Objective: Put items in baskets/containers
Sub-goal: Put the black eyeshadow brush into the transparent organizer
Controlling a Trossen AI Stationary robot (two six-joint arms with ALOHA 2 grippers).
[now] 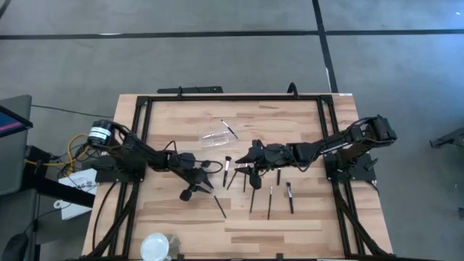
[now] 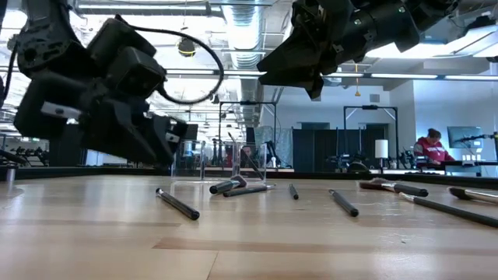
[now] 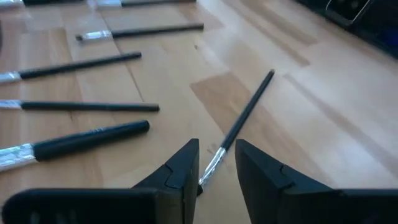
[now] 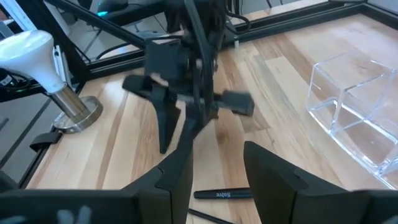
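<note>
Progress: your clear container (image 1: 215, 135) sat near the counter's far edge with two brushes in; about eight lay mid-counter | left end effector (image 3: 216, 163) open astride a brush (image 3: 244, 119) | right end effector (image 4: 214, 163) open, empty.

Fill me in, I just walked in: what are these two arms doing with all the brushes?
Both arms are sorting makeup brushes into the clear container, which already holds at least one. The left gripper is low over the table with its fingers open around a loose brush, not yet closed on it. The right gripper hovers open and empty over the row of brushes lying on the wooden table.
</note>
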